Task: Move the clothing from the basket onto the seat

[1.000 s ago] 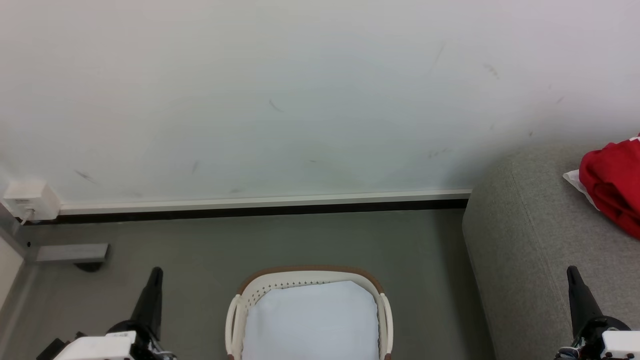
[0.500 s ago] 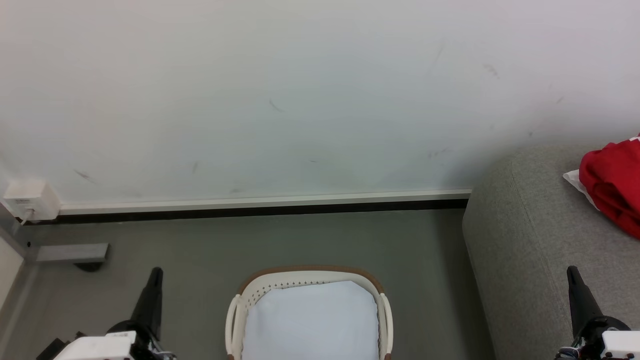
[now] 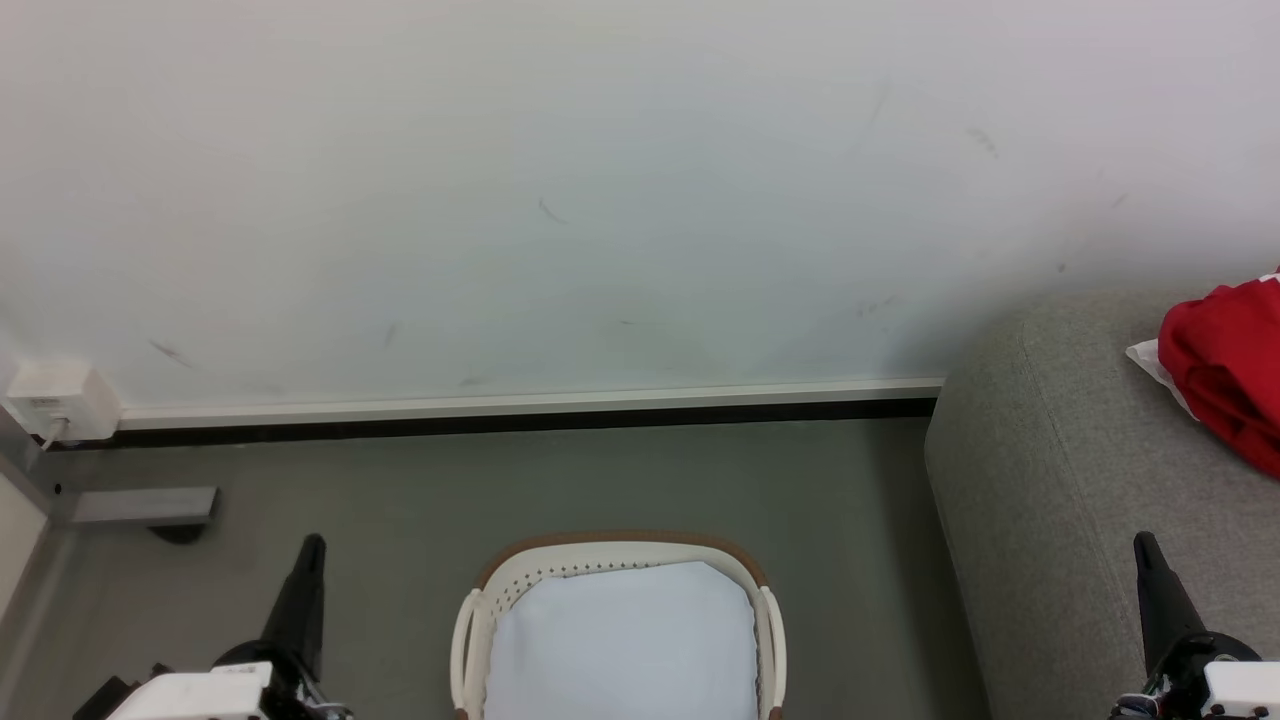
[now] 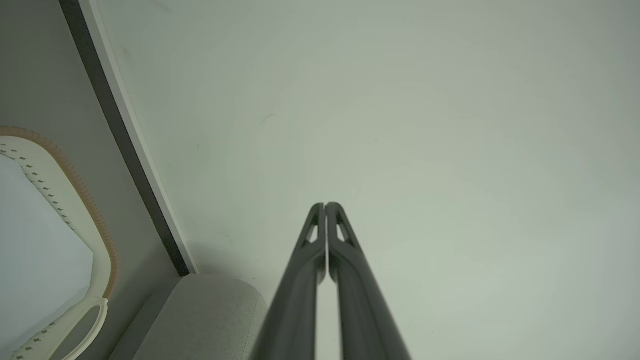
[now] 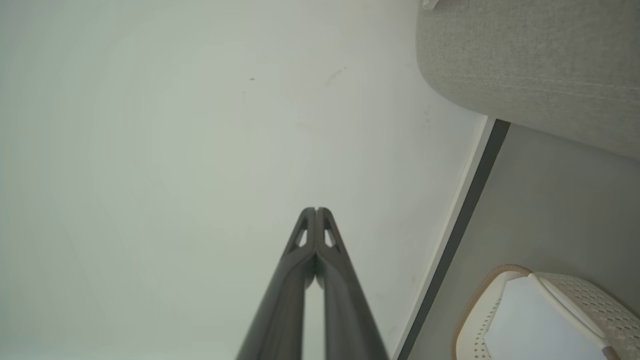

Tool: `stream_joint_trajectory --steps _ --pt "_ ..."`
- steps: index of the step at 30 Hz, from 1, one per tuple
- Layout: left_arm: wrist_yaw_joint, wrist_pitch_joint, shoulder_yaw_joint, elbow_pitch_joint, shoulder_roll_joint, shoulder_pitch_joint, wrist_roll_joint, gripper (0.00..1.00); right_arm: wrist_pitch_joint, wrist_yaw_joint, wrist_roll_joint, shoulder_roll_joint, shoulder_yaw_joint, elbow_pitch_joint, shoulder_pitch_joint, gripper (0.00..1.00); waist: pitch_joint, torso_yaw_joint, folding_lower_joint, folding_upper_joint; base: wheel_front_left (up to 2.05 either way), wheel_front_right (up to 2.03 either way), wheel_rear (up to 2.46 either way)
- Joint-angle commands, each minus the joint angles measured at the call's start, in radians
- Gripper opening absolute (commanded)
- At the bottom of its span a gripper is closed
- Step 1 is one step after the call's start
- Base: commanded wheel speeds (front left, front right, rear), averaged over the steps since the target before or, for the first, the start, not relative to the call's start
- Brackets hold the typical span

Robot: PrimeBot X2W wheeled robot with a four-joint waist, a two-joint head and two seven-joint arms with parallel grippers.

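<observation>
The cream-white basket (image 3: 770, 620) with its brown rim stands on the floor at the bottom centre, and a plain white sheet (image 3: 620, 640) covers its inside. Red clothing (image 3: 1225, 365) lies bunched on the grey seat (image 3: 1050, 480) at the far right edge. My left gripper (image 3: 312, 545) points up at the lower left, left of the basket, shut and holding nothing. Down at the lower right, my right gripper (image 3: 1143, 545) rises in front of the seat, also shut and holding nothing. Both wrist views show fingertips pressed together, the left gripper (image 4: 325, 206) and the right gripper (image 5: 316, 210), facing the wall.
A pale wall with a white and black baseboard (image 3: 520, 410) runs behind the basket. A white wall box (image 3: 60, 398) and a grey bar (image 3: 145, 505) sit at the far left. Grey floor (image 3: 560, 480) lies between the basket and the wall.
</observation>
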Motion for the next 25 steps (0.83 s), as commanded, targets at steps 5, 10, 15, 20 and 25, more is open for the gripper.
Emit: stream_joint_trajectory --steps 5,10,15,20,25 --pt "0.001 0.004 0.002 -0.003 0.003 -0.008 -0.014 0.00 0.003 -0.002 0.002 -0.008 -0.003 -0.004 -0.013 0.00 0.000 0.000 0.0000 -0.0001 0.00 0.00 0.00" --pt "0.001 0.004 0.002 -0.003 0.003 -0.008 -0.014 0.00 0.003 -0.002 0.002 -0.008 -0.003 -0.004 -0.013 0.00 0.000 0.000 0.0000 -0.0001 0.00 0.00 0.00" --pt "0.001 0.004 0.002 -0.003 0.003 -0.008 -0.014 0.00 0.003 -0.002 0.002 -0.008 -0.003 -0.004 -0.013 0.00 0.000 0.000 0.0000 -0.0001 0.00 0.00 0.00" --pt "0.001 0.004 0.002 -0.003 0.003 -0.008 -0.014 0.00 0.003 -0.002 0.002 -0.008 -0.003 -0.004 -0.013 0.00 0.000 0.000 0.0000 -0.0001 0.00 0.00 0.00" --pt "0.001 0.004 0.002 -0.003 0.003 -0.008 -0.014 0.00 0.003 -0.002 0.002 -0.008 -0.003 -0.004 -0.013 0.00 0.000 0.000 0.0000 -0.0001 0.00 0.00 0.00"
